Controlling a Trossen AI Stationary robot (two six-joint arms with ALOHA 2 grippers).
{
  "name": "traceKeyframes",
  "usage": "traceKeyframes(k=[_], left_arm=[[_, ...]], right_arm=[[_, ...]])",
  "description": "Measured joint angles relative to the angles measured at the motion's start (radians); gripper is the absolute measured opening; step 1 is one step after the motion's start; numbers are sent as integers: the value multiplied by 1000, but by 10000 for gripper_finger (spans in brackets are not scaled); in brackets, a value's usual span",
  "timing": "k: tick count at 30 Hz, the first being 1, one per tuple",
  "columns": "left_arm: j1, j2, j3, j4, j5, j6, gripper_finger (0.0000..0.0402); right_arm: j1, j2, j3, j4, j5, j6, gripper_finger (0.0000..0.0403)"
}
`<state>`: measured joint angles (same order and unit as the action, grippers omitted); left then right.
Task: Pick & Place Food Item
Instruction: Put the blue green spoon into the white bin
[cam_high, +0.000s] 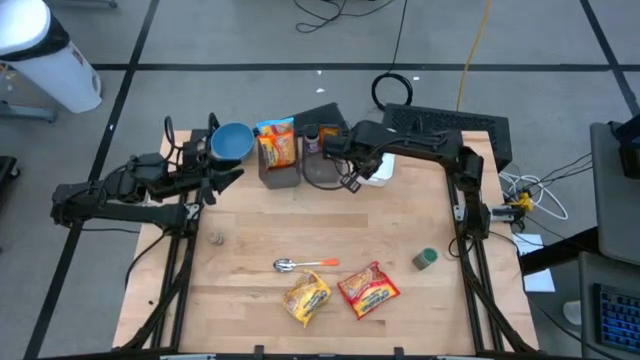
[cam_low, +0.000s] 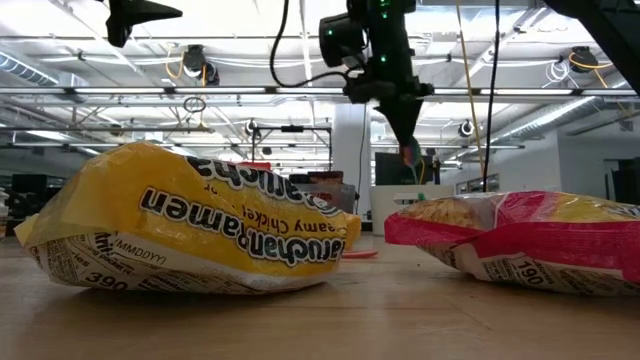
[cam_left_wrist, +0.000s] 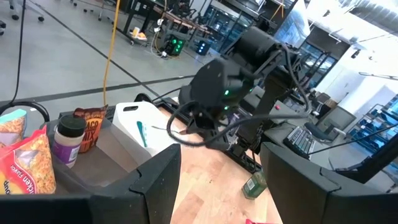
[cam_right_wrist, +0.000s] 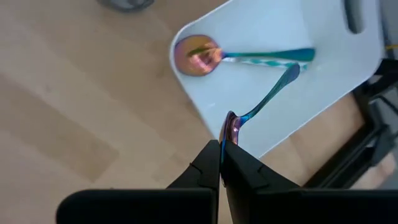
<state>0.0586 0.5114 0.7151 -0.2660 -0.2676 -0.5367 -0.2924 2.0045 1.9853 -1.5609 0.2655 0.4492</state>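
Two ramen packs lie flat near the table's front edge, a yellow one (cam_high: 307, 298) and a red one (cam_high: 368, 289). At the far middle, my right gripper (cam_right_wrist: 222, 152) points steeply down over a white tray (cam_right_wrist: 311, 93), shut on an iridescent spoon with a teal handle (cam_right_wrist: 267, 96). A second spoon (cam_right_wrist: 249, 56) lies flat on that tray. My left gripper (cam_left_wrist: 221, 171) hovers open and level at the far left, by a blue bowl (cam_high: 231, 142), with nothing between its fingers. My right gripper pinches the iridescent spoon at its bowl end (cam_right_wrist: 231, 129) between the tips of its two fingers. The fingers come from above, slanting down. The teal handle reaches away from the fingertips over the white tray; whether its far end touches the tray, I cannot tell.
Grey bins (cam_high: 280, 168) at the far middle hold a snack bag (cam_high: 277, 143) and a jar (cam_left_wrist: 68, 140). An orange-handled spoon (cam_high: 305, 264) lies mid-table, a small green jar (cam_high: 425, 259) to the right, and a small object (cam_high: 215, 238) to the left.
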Motion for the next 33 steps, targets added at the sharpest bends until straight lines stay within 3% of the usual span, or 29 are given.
traceKeyframes(k=[5, 14, 33], left_arm=[[0, 0, 0, 0, 0, 0, 230], [0, 1, 0, 0, 0, -4, 230], [0, 28, 0, -1, -1, -13, 230]], right_arm=[[-2, 0, -25, 27, 51, -13, 0], [-53, 0, -33, 116, 48, -32, 0], [-126, 0, -214, 281, 23, -54, 0]])
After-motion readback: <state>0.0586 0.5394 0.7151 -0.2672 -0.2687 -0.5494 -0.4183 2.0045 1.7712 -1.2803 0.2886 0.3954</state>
